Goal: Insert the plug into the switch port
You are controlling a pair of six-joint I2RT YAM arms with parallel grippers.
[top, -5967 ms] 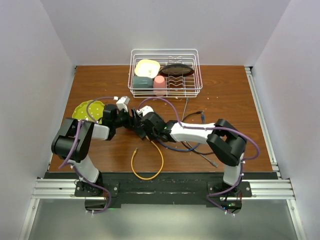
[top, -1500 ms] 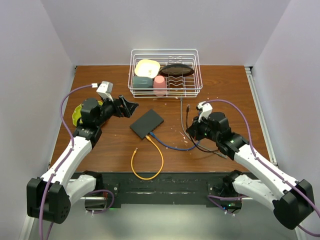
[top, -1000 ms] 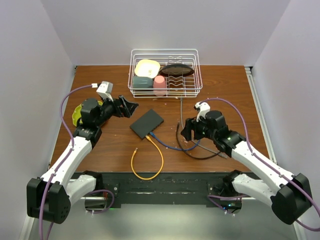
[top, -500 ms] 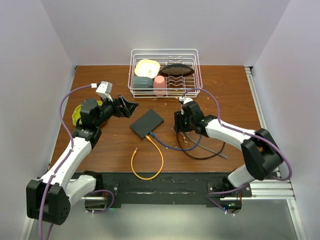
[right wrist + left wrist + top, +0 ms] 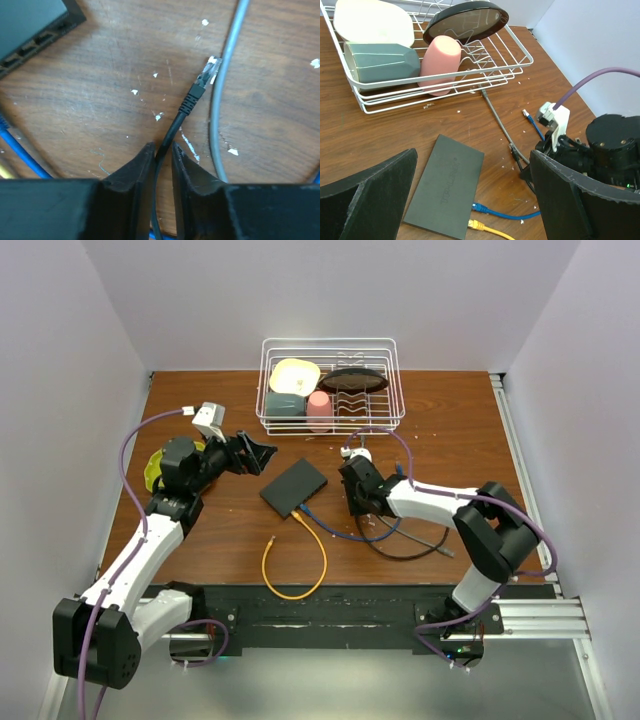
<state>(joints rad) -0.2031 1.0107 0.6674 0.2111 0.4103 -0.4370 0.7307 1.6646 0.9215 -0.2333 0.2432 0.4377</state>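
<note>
Though faint lettering marks the grey box, it is illegible.

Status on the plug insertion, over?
Left tool open, clear of switch. Right tool closing on black cable just behind plug; plug lying loose, not inserted. Grey cable right beside plug.

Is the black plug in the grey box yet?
Out: black plug lies on the table, apart from the grey box; right hand is closing on its cable.
</note>
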